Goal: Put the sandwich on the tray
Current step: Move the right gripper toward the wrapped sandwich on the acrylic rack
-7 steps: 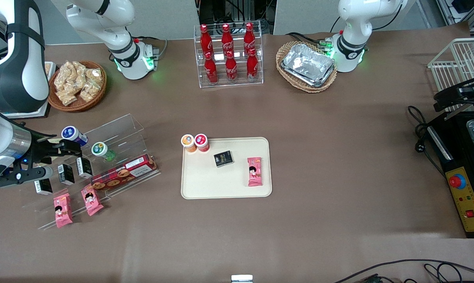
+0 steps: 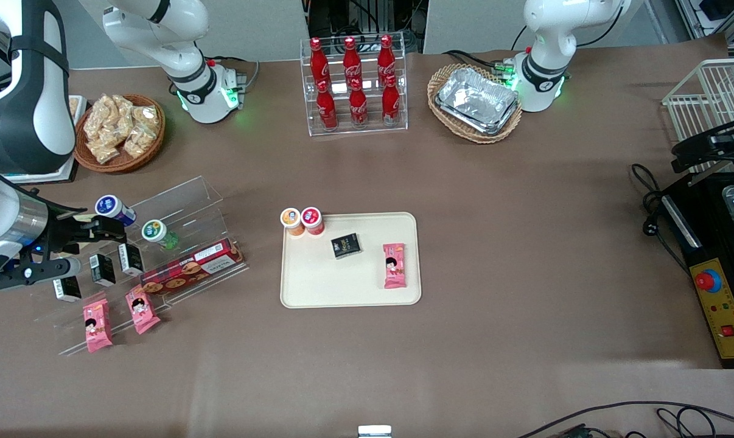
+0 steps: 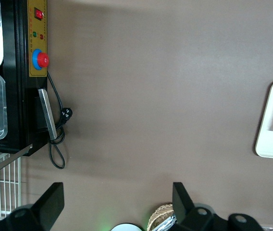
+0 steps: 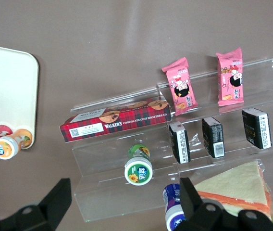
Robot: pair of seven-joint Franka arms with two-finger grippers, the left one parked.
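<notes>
The sandwich (image 4: 236, 186), a clear-wrapped wedge of pale bread with orange-red filling, lies on the clear shelf stand; the working arm hides it in the front view. My right gripper (image 2: 93, 242) (image 4: 122, 207) hangs open over the stand's upper step with nothing between its fingers, and the sandwich is just outside one fingertip (image 4: 190, 196). The cream tray (image 2: 349, 291) (image 4: 12, 91) (image 3: 267, 144) lies mid-table, carrying a pink packet (image 2: 394, 265) and a small black box (image 2: 346, 245).
The clear stand (image 2: 178, 207) holds a blue-capped bottle (image 2: 112, 207), a green-capped bottle (image 4: 138, 170), black boxes (image 4: 212, 137), a red biscuit box (image 4: 115, 120) and pink packets (image 4: 180, 86). Two small cups (image 2: 302, 221) stand at the tray's corner. A snack basket (image 2: 120, 131) sits farther back.
The right gripper has not moved. Everything on the table stays where it was.
</notes>
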